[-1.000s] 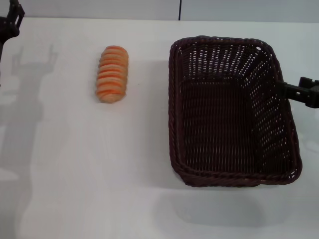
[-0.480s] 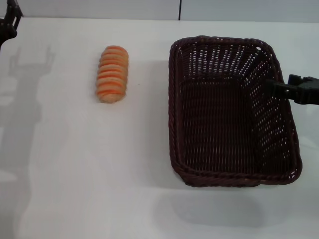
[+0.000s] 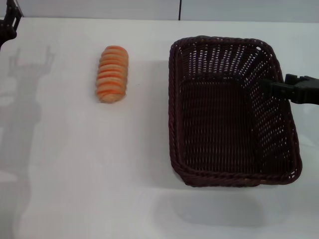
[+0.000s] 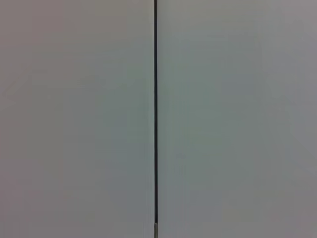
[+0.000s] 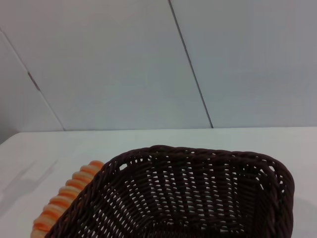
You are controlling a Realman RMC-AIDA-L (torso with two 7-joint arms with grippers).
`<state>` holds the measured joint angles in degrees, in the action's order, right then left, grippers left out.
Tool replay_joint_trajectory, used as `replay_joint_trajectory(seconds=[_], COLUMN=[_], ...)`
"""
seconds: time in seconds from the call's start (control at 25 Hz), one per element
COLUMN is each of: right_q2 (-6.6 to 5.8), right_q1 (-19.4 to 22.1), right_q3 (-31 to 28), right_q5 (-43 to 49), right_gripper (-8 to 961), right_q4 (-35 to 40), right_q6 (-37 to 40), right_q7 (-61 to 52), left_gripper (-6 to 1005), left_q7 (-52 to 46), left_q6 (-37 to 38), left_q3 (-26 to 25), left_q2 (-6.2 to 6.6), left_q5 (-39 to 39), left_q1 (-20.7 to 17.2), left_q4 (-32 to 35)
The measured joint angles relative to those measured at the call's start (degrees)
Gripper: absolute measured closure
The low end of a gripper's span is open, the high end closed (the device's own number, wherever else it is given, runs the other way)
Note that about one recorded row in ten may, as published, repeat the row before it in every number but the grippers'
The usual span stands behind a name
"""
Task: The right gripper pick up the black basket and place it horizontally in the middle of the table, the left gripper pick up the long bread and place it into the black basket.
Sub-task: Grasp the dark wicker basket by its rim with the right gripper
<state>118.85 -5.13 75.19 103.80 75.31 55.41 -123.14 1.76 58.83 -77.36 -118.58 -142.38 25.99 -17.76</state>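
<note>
The black basket (image 3: 172, 109) stands on the right half of the white table (image 3: 89, 169), its long side running away from me. The right gripper (image 3: 268, 86) reaches in from the right edge, its tip at the basket's right rim, over the wall. The right wrist view looks down into the basket (image 5: 198, 193) with the long bread (image 5: 62, 203) beyond it. The long bread (image 3: 112, 73), orange with cream stripes, lies left of the basket, apart from it. The left gripper (image 3: 9, 20) sits at the far left corner, mostly out of view.
The left wrist view shows only a grey wall panel with a dark vertical seam (image 4: 155, 114). A grey wall runs behind the table's far edge (image 3: 149, 10). Bare tabletop lies between bread and basket and along the front.
The right gripper has moved left, so its tip now reaches over the basket's right rim. Basket and bread have not moved. The left gripper has edged slightly farther out of view.
</note>
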Motion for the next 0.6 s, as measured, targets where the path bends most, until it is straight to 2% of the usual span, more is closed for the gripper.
replay_joint_trajectory(seconds=[0.6], right_q2=[0.03], right_q1=[-0.14], right_q3=[-0.02], right_q5=[0.11], right_gripper=[112], right_q4=[0.06], right_q6=[-0.05], right_q7=[0.13], left_gripper=[182], left_q7=[0.00], left_q6=[-0.04], left_q3=[0.02], left_q2=[0.02], left_q5=[0.00], left_q1=[0.10], left_q4=[0.05])
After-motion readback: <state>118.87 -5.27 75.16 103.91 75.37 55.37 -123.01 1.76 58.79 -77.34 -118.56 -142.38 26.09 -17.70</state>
